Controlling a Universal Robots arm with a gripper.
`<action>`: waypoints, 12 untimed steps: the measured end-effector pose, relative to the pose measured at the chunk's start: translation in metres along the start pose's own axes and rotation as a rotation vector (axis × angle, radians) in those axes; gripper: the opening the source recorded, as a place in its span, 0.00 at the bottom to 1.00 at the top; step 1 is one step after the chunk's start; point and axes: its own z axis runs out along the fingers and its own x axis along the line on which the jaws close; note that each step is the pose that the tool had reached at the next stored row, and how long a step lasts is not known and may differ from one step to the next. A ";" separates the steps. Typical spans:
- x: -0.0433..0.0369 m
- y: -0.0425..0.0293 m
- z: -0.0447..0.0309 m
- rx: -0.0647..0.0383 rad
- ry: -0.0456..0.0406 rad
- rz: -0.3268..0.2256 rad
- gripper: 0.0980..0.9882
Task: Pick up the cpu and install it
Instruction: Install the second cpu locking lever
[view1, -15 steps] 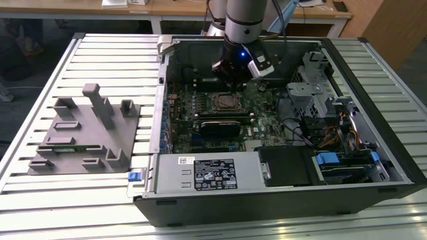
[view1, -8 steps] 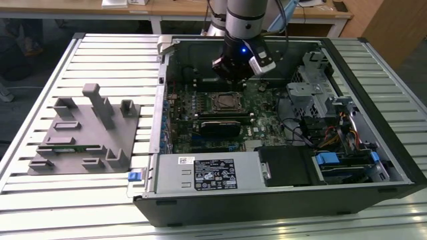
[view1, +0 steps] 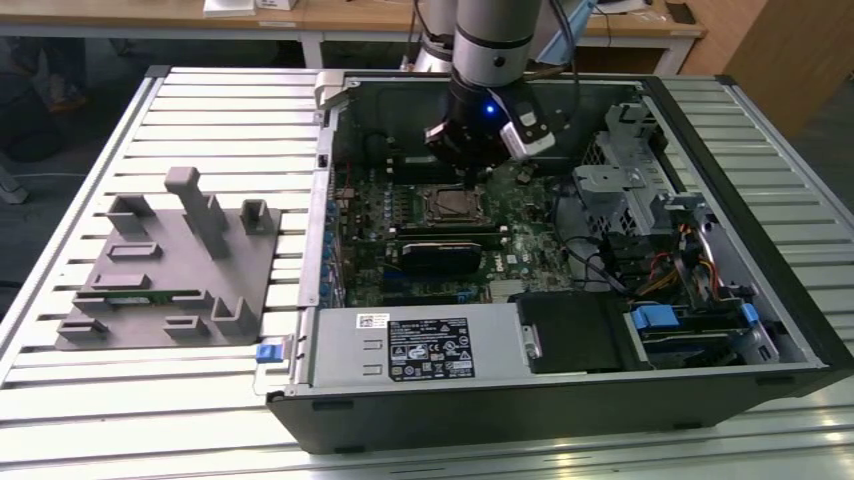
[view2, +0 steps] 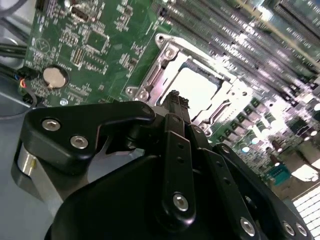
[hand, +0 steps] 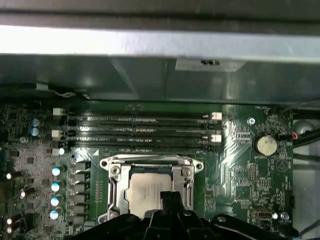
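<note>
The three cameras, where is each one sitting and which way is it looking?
Exterior view: sits off the arm, above and to one side, looking down at the open computer case, the grey holder tray and the robot arm.
First wrist view: rides on the arm, looking down at the motherboard and the cpu in its socket; dark gripper parts show.
Second wrist view: also on the arm, looking past the black gripper body at the board.
Shared: both wrist views show the cpu and the round coin battery.
</note>
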 end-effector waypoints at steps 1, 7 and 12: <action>0.0000 -0.0016 0.0000 0.000 0.0000 0.000 0.01; 0.0000 -0.0080 -0.0014 0.000 0.0001 0.000 0.01; -0.0001 -0.0084 -0.0107 0.000 0.0000 0.000 0.01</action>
